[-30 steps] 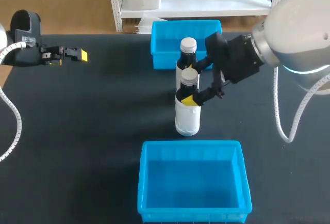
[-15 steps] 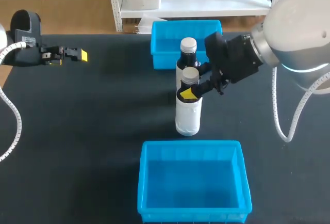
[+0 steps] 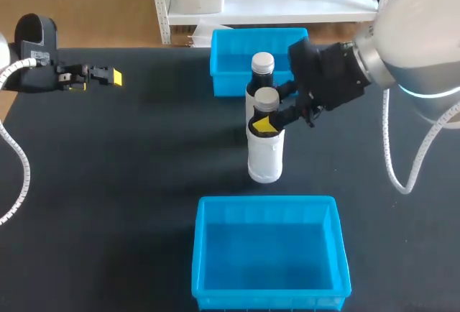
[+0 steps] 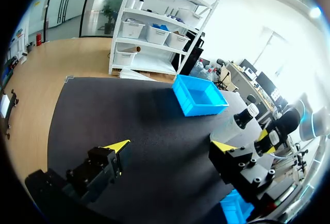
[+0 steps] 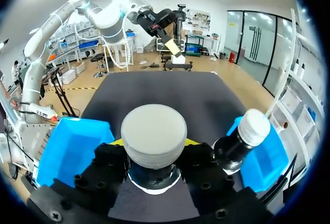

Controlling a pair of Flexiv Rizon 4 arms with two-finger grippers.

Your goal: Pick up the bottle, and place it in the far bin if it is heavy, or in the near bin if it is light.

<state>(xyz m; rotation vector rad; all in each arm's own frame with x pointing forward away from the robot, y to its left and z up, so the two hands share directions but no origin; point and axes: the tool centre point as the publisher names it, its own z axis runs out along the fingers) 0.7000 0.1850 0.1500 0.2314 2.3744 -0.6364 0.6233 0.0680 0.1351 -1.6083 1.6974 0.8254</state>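
Note:
Two white bottles with dark necks and grey caps stand mid-table. My right gripper (image 3: 267, 122) is shut on the neck of the front bottle (image 3: 265, 154), just under its cap (image 5: 153, 131); the bottle's base hangs a little above the table. The rear bottle (image 3: 261, 67) stands right behind it, beside my right gripper (image 5: 153, 146) in the right wrist view. The far blue bin (image 3: 233, 53) lies behind the bottles and the near blue bin (image 3: 269, 254) in front. My left gripper (image 3: 108, 76) hovers open at the far left, nothing between its fingers (image 4: 117, 146).
The rear bottle (image 5: 242, 139) is almost touching the held one. The near bin's rim (image 3: 267, 200) lies just in front of the held bottle. Dark bare tabletop (image 3: 144, 154) spreads between my left arm and the bottles.
My right gripper went from open to shut on the front bottle's neck. The bottle has since risen a little and shifted slightly right. My left arm has not moved.

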